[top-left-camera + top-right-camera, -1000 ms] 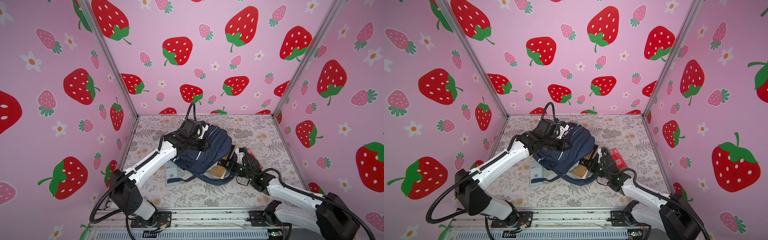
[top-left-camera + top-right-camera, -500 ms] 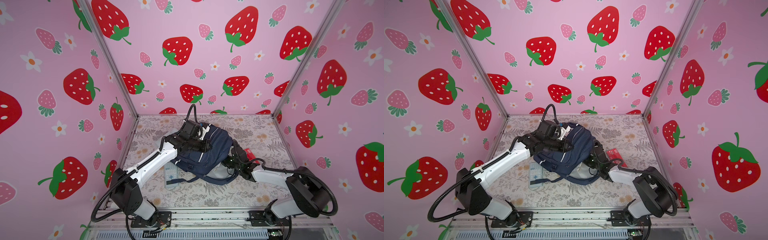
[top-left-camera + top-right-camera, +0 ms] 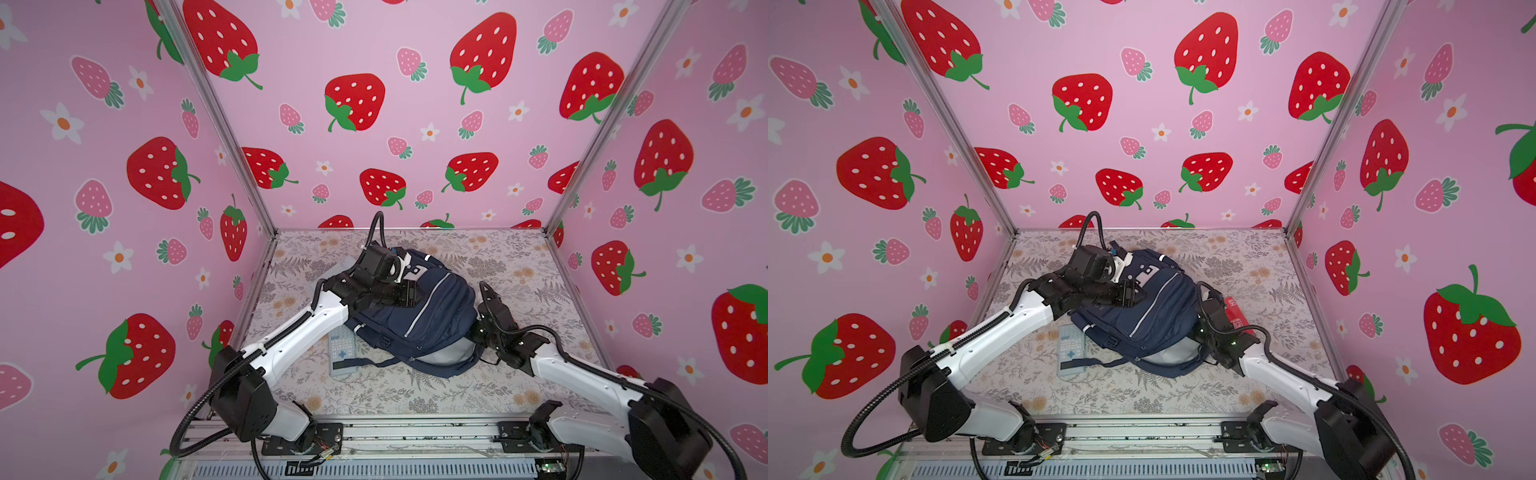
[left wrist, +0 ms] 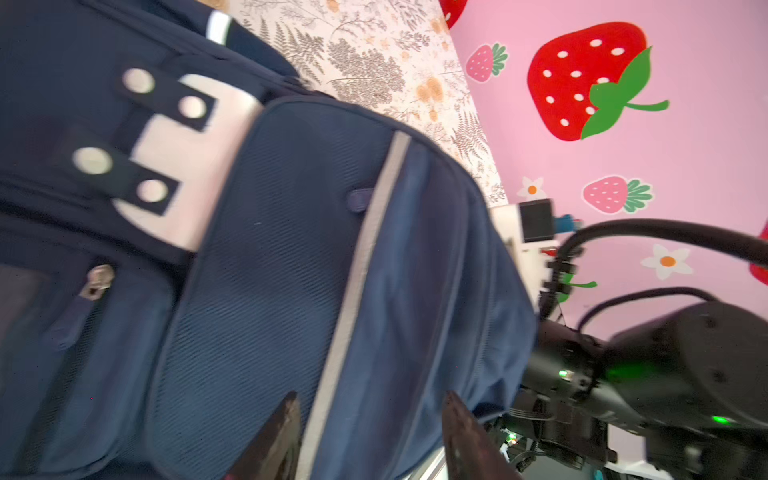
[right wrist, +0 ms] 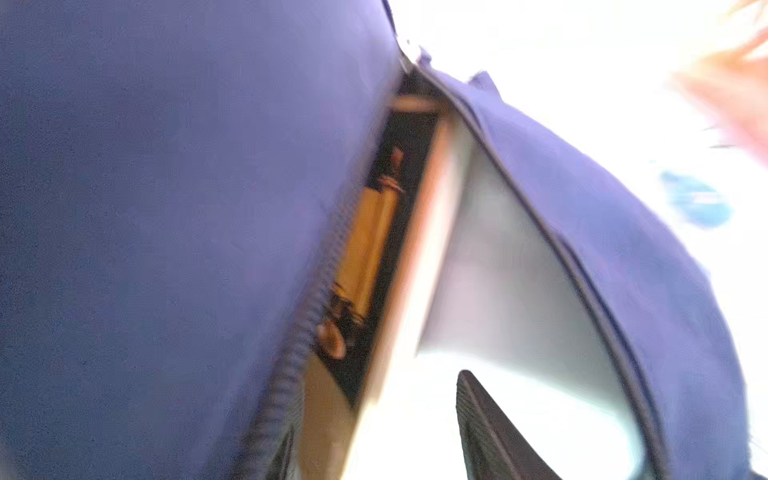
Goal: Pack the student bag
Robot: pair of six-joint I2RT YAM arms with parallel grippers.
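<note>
Bag (image 3: 419, 324) is lying front-up near the middle of the floral table (image 3: 374, 399), its mouth facing the right arm and gaping a little in both top views. Pink strawberry walls (image 3: 374, 41) are enclosing the table on 3 sides. Left gripper (image 4: 370, 440) is hovering over the front pocket with its 2 fingers (image 4: 274, 444) standing apart. They are straddling the silver stripe (image 4: 365, 232) and, as far as the wrist view is showing, are not pinching the fabric. White patch (image 4: 183, 166) with 2 dark snap tabs is sitting just beyond that pocket. Right gripper (image 5: 378, 415) is sitting at the bag's mouth with its jaws parted. A pale edge is running between its fingers, and a gap is showing between that edge and the clearer finger (image 5: 490, 432), so nothing is being clamped. Inside the opening a yellow cylinder (image 5: 365, 249) is lying in the dark beside grey lining (image 5: 507, 270), too blurred to identify. Calculator (image 3: 343, 349) is lying on the table just beside the bag, under the left arm, with a dark strap (image 3: 347, 364) crossing its near end. Red packet (image 3: 1235, 316) is lying behind the right arm, near the bag.
</note>
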